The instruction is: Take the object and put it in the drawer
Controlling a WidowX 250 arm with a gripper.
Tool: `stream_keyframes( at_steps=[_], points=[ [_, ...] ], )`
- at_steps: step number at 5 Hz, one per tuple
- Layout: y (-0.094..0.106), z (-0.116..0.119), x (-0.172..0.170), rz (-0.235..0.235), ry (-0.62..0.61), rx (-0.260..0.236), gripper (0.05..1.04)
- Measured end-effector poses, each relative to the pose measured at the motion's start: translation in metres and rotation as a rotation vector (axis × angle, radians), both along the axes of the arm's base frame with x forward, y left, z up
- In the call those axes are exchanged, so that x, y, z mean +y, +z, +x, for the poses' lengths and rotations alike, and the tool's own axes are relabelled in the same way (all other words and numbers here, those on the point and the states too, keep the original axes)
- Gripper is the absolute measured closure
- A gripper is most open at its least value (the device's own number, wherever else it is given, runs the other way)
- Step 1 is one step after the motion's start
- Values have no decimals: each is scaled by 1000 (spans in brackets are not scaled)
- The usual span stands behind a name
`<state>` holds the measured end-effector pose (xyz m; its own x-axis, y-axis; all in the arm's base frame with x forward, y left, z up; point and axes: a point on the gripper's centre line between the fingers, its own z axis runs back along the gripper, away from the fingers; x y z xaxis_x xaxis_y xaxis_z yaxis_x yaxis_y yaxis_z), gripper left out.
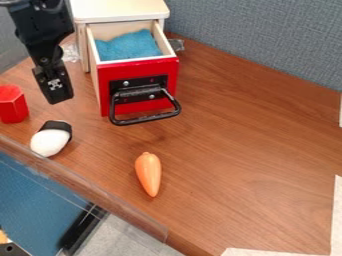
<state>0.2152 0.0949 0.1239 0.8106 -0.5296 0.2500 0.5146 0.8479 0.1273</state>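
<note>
The black gripper [59,95] hangs at the upper left, left of the drawer and above the white and black object. The drawer [138,66] has a red front with a black handle, is pulled out from its cabinet, and holds a blue cloth [130,46]. On the table's left part lies a white object with a black end [51,142]. An orange carrot-shaped object [148,172] lies in front of the drawer, its tip towards the near edge. A red block [12,105] stands at the left edge. Nothing touches the gripper.
The white-topped cabinet [120,10] stands at the back against a grey partition [267,40]. Clear plastic edging [87,187] runs along the table's near left side. White strips [337,215] mark the lower right. Brown table surface [254,140] extends right of the drawer.
</note>
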Motion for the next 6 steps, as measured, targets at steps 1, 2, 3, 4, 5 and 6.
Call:
stream_keyframes(
  at_steps=[1, 2, 3, 4, 5, 6],
  points=[
    [-5, -2, -1, -10, 5, 16, 83],
    [-21, -6, 4, 18, 93, 6, 83],
    [-35, -3, 12, 3, 192, 10, 83],
    [-50, -2, 21, 0, 280, 43, 83],
    [-64, 0, 29, 14, 346, 66, 83],
    [-71, 0, 36, 6, 389, 78, 83]
  ],
)
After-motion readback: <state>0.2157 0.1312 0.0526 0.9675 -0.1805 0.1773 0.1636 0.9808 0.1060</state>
